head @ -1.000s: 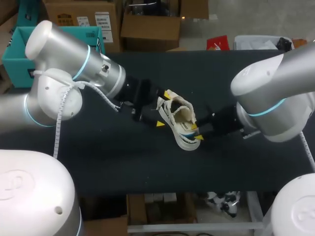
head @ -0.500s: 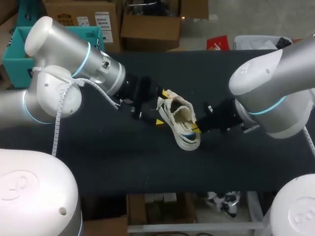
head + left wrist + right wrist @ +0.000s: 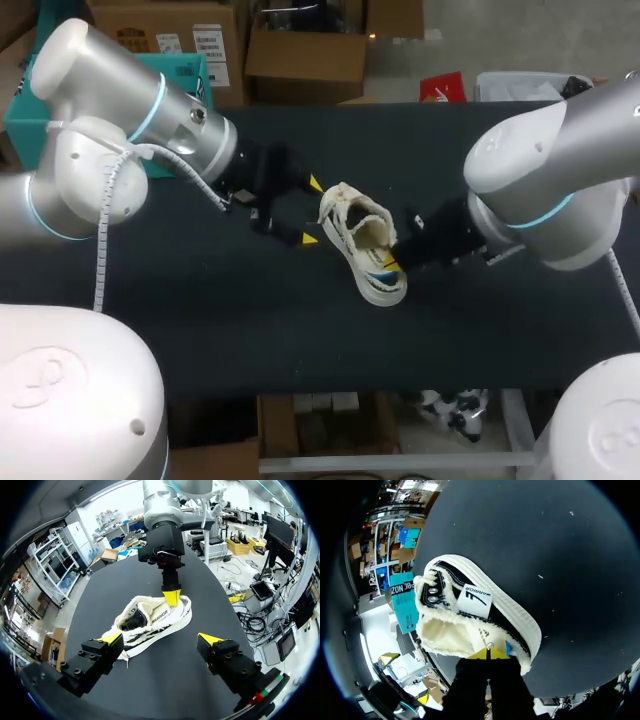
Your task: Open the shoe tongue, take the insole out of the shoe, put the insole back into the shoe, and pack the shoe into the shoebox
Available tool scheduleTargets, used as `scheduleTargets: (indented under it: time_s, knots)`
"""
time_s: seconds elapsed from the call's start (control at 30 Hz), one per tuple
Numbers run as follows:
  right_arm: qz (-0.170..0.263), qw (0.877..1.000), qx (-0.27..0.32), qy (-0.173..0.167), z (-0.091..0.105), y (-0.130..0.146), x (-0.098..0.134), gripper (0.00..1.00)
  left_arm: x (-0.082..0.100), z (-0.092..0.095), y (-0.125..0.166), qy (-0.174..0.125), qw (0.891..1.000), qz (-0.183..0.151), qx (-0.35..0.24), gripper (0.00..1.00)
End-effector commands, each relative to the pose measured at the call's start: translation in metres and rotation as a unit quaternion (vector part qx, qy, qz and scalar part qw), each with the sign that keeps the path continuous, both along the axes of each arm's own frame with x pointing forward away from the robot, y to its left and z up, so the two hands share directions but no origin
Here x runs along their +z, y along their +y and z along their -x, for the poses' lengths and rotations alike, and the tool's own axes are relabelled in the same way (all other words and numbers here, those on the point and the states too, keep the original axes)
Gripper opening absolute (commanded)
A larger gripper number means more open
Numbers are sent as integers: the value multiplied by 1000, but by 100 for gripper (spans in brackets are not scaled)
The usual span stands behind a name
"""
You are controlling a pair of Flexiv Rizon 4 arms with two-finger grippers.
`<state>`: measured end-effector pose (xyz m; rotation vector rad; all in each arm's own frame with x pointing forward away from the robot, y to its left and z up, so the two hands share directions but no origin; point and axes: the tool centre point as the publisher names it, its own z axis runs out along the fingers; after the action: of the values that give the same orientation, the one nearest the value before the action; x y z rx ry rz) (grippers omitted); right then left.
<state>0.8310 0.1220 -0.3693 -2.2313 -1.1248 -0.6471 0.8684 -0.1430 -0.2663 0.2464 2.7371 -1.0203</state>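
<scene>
While your right gripper (image 3: 487, 653) pinches its two yellow-tipped fingers together at the insole near the heel end, the low cream-white sneaker (image 3: 365, 245) lies near the middle of the table (image 3: 200, 320), between your two arms. It has a thick fleece lining, black side panels and a smooth white rubber sole. The lining looks soft and shaggy and spills over the collar. The sole is a glossy, rounded band running around the foot. A white label sits on the black panel, and metal eyelets with pale laces show at the end away from your right gripper. A small patch of blue shows just beside the pinching fingertips; you cannot tell what it belongs to.

The table is a flat, matte black surface with a few pale specks. The sneaker rests on it tipped partly onto its side, its mouth wide open and its pale inside showing in the head view.

Your left gripper (image 3: 160, 639) stands on the lace side of the sneaker, near it but apart. Its two blocky black fingers are spread wide and hold nothing, their yellow wedge tips pointing toward the shoe. Both arms have smooth silver-grey housings with pale blue rings at the joints.
</scene>
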Motion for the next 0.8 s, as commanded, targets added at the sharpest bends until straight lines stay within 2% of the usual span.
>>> scheduleTargets:
  time_s: [0.03, 0.2, 0.37, 0.8]
  knots:
    - [-9, 1000, 4, -1, -4, 1, -19, 0, 5, 3, 6, 6, 1000, -1, 5, 100]
    - [5, 1000, 9, 1, -3, 5, -32, 0, 7, 2, 12, 23, 1000, 2, 18, 100]
    - [9, 1000, 13, 8, -4, 5, -41, 0, 5, 2, 13, 36, 999, -9, 26, 100]
    - [-37, 998, 39, -25, -6, -13, 9, 0, 14, -2, 9, 43, 999, -15, 25, 100]
